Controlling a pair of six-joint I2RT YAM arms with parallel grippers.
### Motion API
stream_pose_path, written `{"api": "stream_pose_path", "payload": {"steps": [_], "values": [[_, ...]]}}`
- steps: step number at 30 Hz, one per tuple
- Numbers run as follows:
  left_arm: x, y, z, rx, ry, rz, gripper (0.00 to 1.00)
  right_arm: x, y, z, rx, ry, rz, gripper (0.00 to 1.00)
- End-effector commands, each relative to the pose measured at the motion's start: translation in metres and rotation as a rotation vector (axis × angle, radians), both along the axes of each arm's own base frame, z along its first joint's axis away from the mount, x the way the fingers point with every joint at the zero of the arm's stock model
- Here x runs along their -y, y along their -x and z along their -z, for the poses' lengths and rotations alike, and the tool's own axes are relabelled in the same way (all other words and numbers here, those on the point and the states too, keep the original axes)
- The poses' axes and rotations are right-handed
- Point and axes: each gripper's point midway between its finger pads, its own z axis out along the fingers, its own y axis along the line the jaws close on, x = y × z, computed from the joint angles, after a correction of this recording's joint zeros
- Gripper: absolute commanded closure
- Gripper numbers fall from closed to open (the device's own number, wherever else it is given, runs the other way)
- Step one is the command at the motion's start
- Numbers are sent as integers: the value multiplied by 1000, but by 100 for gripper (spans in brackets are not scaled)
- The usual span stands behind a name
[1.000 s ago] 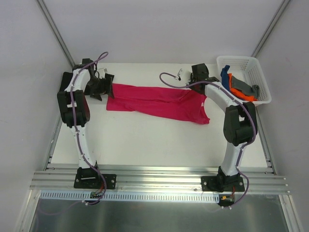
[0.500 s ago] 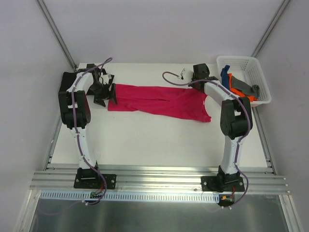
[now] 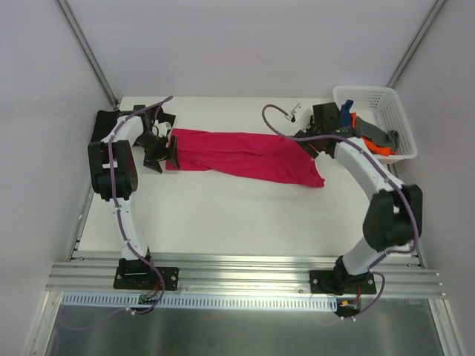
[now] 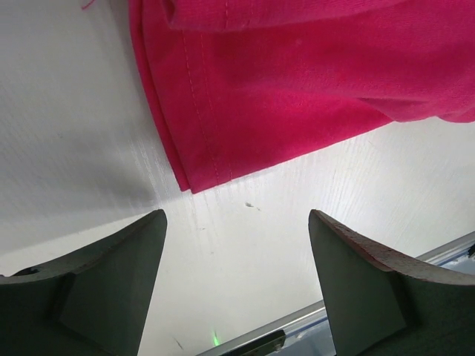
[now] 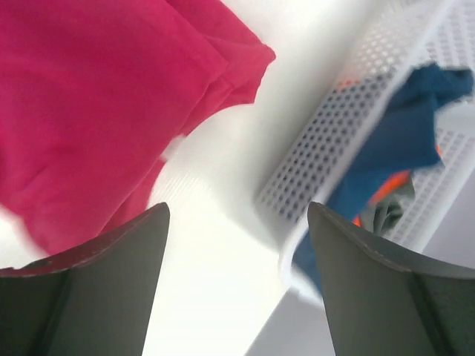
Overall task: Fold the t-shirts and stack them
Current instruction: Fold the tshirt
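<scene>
A crimson-pink t-shirt (image 3: 245,156) lies stretched out, folded lengthwise, across the far half of the table. My left gripper (image 3: 165,150) stands open at its left end. In the left wrist view the hem corner of the t-shirt (image 4: 297,74) lies just ahead of the left gripper (image 4: 236,215), with only bare table between the fingers. My right gripper (image 3: 318,141) is open at the t-shirt's right end. In the right wrist view the right gripper (image 5: 237,208) holds nothing, with the pink t-shirt (image 5: 89,111) on its left and the basket on its right.
A white lattice basket (image 3: 371,95) stands at the far right corner, holding a blue t-shirt (image 3: 346,115), an orange one (image 3: 369,139) and a grey one (image 3: 387,138). In the right wrist view the basket wall (image 5: 356,133) is close. The metal rail (image 3: 245,271) runs along the table's near edge.
My right gripper has opened and let go of the pink t-shirt, and its arm has swung right towards the basket. My left gripper has shifted slightly at the shirt's left end.
</scene>
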Motion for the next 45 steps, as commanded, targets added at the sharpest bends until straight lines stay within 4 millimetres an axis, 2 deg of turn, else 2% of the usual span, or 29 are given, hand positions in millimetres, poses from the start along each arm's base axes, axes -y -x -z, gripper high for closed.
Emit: {"api": "stream_pose_path", "payload": {"steps": [1, 2, 5, 8, 10, 22, 28, 32, 35, 38, 39, 42, 45], "values": [[-2, -9, -21, 52, 6, -9, 22, -18, 80, -19, -83, -210, 20, 21], [-4, -10, -19, 49, -3, -10, 22, -25, 97, -28, -79, -250, -10, 21], [-4, -14, -18, 51, -3, -13, 22, -32, 140, -6, -183, -307, -53, 21], [-5, -19, -19, 62, -13, -8, 22, -38, 161, 14, -268, -341, -78, 22], [-7, -21, -19, 68, -25, -3, 22, -43, 163, 20, -304, -358, -81, 23], [-7, -27, -16, 69, -20, -6, 23, -50, 105, 34, -340, -328, -73, 25], [-6, -33, -12, 69, -12, -3, 24, -43, 101, 45, -361, -319, -49, 26], [-6, -33, -9, 62, -14, -2, 26, -36, 106, 54, -391, -319, -29, 27], [-6, -33, -7, 57, -13, -1, 29, -29, 110, 61, -421, -325, -19, 33], [-4, -33, -7, 57, -11, 3, 31, -24, 114, 71, -455, -330, -14, 49], [-3, -33, -6, 54, -9, 3, 33, -22, 115, 73, -462, -332, -8, 58], [-3, -31, -4, 45, -1, 1, 38, -18, 113, 78, -481, -331, 0, 74], [-1, -26, -2, 28, 10, 0, 41, -13, 110, 82, -489, -332, 16, 75]]}}
